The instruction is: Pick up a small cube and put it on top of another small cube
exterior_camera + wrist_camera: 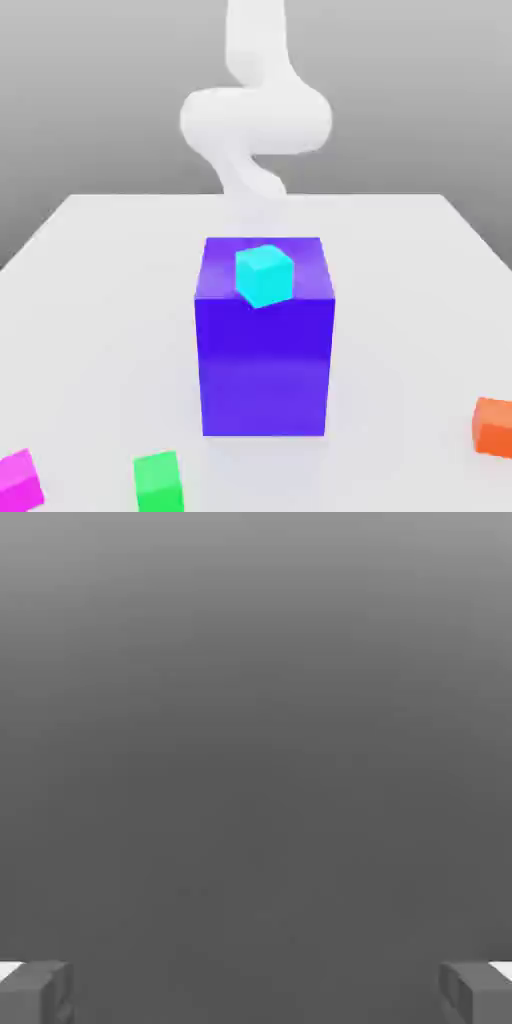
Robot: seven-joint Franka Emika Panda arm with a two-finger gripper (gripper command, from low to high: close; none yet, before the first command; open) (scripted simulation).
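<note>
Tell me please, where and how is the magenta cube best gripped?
I would come from straight above, with the open fingers on two opposite upright sides of the magenta cube. Its sides are flat, and it sits turned askew on the table, so the fingers should probably turn to match.

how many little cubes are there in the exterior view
4: cyan cube on the big blue block; magenta and green cubes at the near left, orange near right. More may be hidden behind the block.

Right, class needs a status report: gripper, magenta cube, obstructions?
Gripper open, empty. Magenta cube on table, ungrasped. Big blue block mid-table, possible obstacle.
</note>
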